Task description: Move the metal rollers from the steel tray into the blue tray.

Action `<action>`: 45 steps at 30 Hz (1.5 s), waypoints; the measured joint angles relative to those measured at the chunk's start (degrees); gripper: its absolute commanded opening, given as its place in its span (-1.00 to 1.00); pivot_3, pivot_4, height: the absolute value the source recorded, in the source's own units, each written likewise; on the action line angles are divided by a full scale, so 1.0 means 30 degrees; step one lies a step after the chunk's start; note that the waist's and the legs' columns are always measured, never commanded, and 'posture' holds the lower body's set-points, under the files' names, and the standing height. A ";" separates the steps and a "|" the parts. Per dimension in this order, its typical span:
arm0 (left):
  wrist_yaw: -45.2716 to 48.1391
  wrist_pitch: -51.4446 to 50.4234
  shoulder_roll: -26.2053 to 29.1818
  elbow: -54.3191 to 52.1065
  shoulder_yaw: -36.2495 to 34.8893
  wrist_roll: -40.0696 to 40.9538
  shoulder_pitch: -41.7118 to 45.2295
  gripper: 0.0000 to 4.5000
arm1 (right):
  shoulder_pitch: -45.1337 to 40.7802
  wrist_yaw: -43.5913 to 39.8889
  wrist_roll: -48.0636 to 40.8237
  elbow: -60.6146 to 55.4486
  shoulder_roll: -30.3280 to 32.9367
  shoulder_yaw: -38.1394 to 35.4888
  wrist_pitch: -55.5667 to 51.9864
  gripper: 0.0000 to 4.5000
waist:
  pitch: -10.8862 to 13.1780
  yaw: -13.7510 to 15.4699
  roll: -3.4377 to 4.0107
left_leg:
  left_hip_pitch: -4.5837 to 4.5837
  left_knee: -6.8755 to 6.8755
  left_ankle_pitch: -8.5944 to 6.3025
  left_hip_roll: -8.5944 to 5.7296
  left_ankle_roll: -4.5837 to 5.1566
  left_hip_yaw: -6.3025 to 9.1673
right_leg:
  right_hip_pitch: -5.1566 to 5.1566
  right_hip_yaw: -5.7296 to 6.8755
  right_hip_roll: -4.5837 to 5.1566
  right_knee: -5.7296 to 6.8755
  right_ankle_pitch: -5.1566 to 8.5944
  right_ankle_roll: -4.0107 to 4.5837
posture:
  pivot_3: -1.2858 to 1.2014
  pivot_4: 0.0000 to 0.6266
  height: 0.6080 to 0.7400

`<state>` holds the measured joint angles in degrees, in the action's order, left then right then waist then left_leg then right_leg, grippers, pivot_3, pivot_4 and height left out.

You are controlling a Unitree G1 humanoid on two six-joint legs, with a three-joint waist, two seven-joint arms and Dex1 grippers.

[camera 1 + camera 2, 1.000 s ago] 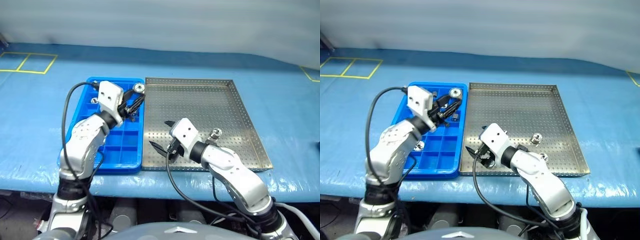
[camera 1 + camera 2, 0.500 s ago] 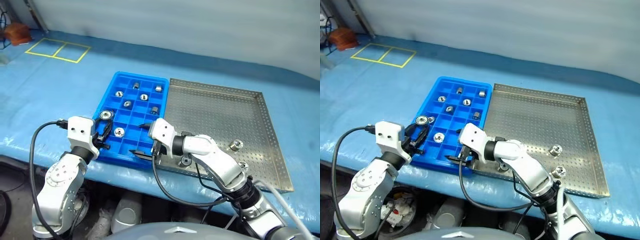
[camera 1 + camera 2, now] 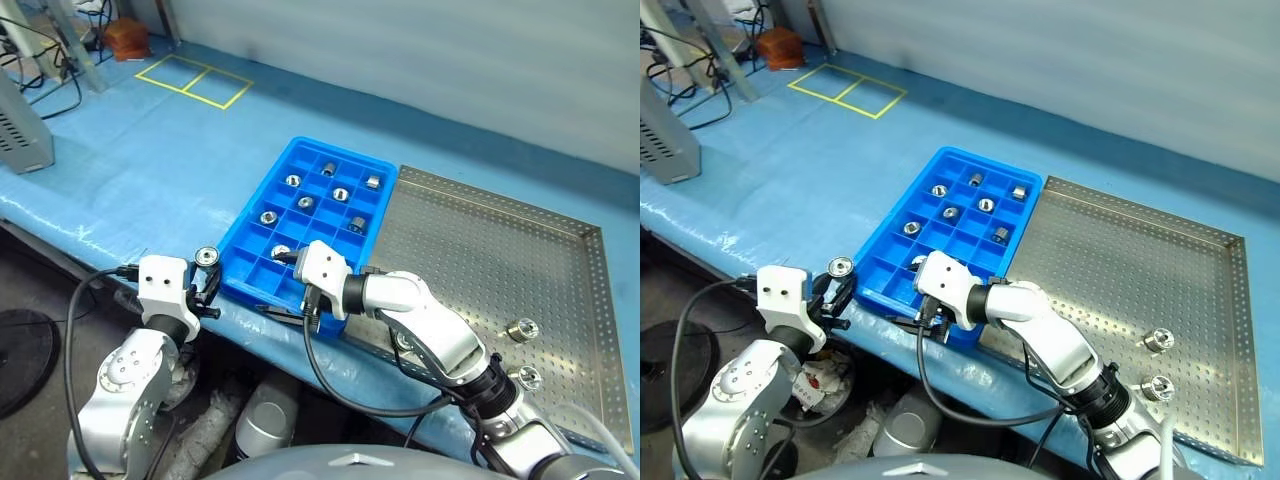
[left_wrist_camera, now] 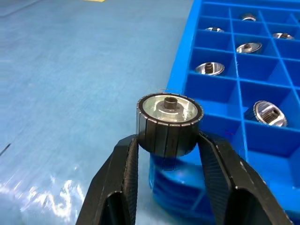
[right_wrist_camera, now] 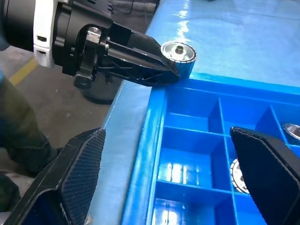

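**A:** Which step is this, would you say?

**B:** A carry, I judge. The left end effector (image 4: 167,140) is closed on a roller (image 4: 168,123), the two black fingers (image 4: 123,185) pinching its ribbed side, the face with the centre hole turned up. It hangs just outside the near left corner of the blue tray (image 3: 247,232), over the worktop's (image 3: 150,180) near edge, not above any compartment.

**B:** So the roller is not yet delivered.

**A:** And the right one?

**B:** The right end effector (image 5: 171,180) stands wide open and holds nothing. It hovers over the tray's near row of compartments, pointing toward the left one. Its wrist view shows the gripped roller just past the tray's corner.

**A:** What does the next move call for?

**B:** To my eye, bringing the roller inward over the blue rim and above a free compartment near that corner, then lowering before letting go, so it drops flat and does not bounce off a divider. The open right end effector sits close by, so the left needs a path that clears it.

**A:** How much remains?

**B:** Several rollers already lie in the blue tray's compartments. Three more rollers (image 3: 520,329) still sit in the steel tray (image 3: 480,235), two near its near right corner, well apart from the blue tray, and one near its near left corner, partly hidden by the right arm.
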<state>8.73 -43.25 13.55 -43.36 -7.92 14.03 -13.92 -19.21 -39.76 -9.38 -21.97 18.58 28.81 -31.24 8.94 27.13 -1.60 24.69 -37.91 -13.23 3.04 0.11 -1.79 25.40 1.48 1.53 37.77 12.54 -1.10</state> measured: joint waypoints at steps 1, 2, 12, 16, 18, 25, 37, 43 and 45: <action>0.0001 -0.0001 -0.0014 0.0011 0.0024 0.0022 0.0049 -0.29 | 0.0007 0.0018 0.0002 -0.0023 -0.0016 -0.0001 -0.0004 1.00 | -0.0001 0.0168 0.0000 | 0.0000 0.0000 -0.0003 0.0007 -0.0005 0.0002 | 0.0001 0.0009 -0.0007 0.0001 0.0004 0.0007 | 0.47 -0.52 1.00; -0.0008 0.0000 -0.0048 0.0063 0.0015 0.0034 0.0147 -0.29 | 0.0027 0.0041 0.0007 -0.0059 -0.0029 -0.0003 -0.0011 1.00 | -0.0001 0.0336 -0.0001 | 0.0002 0.0000 -0.0003 0.0012 -0.0009 0.0012 | 0.0005 0.0026 -0.0010 0.0001 0.0013 0.0021 | 0.47 -0.52 1.00; 0.0459 0.0454 -0.0008 0.0159 -0.0394 0.1313 0.2714 -0.29 | 0.0554 0.0492 0.0020 -0.0542 0.0018 -0.0004 -0.0226 1.00 | -0.0003 0.1247 -0.0004 | 0.0014 -0.0017 -0.0019 0.0021 -0.0055 0.0034 | 0.0000 0.0071 -0.0009 -0.0003 0.0024 0.0039 | 0.43 -0.52 1.00; 0.0942 0.0306 0.0260 0.0167 -0.0098 0.1748 0.3274 -0.29 | 0.0839 0.0786 0.0029 -0.0696 0.0073 -0.0011 -0.0443 1.00 | -0.0003 0.1147 -0.0003 | 0.0017 -0.0016 -0.0015 0.0027 -0.0055 0.0031 | -0.0017 0.0073 -0.0017 0.0013 0.0021 0.0036 | 0.41 -0.52 1.00; 0.1218 0.0054 0.0543 0.0402 0.0173 0.1891 0.3613 -0.29 | 0.0910 0.0944 0.0077 -0.0919 0.0094 -0.0041 -0.0540 1.00 | -0.0005 0.1067 0.0002 | 0.0017 -0.0015 -0.0013 0.0037 -0.0060 0.0038 | -0.0016 0.0081 -0.0028 0.0017 0.0022 0.0036 | 0.39 -0.52 1.00; 0.1279 -0.0839 0.0910 0.2112 0.0816 0.2087 0.3760 -0.29 | 0.1482 0.1641 0.0228 -0.1494 0.0147 -0.0199 -0.0653 1.00 | -0.0008 0.0474 0.0007 | 0.0021 -0.0016 -0.0013 0.0036 -0.0063 0.0043 | -0.0045 0.0086 -0.0026 0.0010 0.0024 0.0040 | 0.35 -0.52 1.00; 0.2251 -0.1315 0.1701 0.2710 0.0941 0.2492 0.3386 0.92 | 0.2208 0.2462 0.0338 -0.2285 0.0320 -0.0747 -0.1175 1.00 | -0.0030 -0.1372 0.0038 | 0.0010 -0.0017 -0.0011 0.0043 -0.0063 0.0062 | -0.0114 0.0097 -0.0028 0.0008 0.0041 0.0068 | 0.32 -0.52 1.00; 0.3345 -0.1183 0.2573 0.2709 0.0640 0.2845 0.4380 0.99 | 0.2692 0.2804 0.0293 -0.3345 0.0631 -0.1401 -0.1599 1.00 | -0.0027 -0.2036 0.0041 | 0.0000 -0.0035 -0.0006 0.0041 -0.0068 0.0128 | -0.0163 0.0150 -0.0030 0.0003 0.0058 0.0098 | 0.30 -0.52 1.00; 0.3933 -0.0946 0.2841 0.2644 0.0501 0.3270 0.5149 0.99 | 0.3259 0.2987 0.0158 -0.4125 0.0972 -0.2207 -0.1965 1.00 | -0.0025 -0.2254 0.0044 | -0.0021 -0.0042 -0.0007 0.0035 -0.0068 0.0150 | -0.0203 0.0164 -0.0026 -0.0010 0.0060 0.0101 | 0.28 -0.52 1.00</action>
<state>20.53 -46.09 22.07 -35.43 -6.42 23.84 1.53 -9.43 -30.80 -8.90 -34.35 21.49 22.18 -37.14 8.86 20.37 -1.47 24.62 -38.04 -13.25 3.14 -0.09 -1.34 24.79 1.97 1.45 37.74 12.72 -0.79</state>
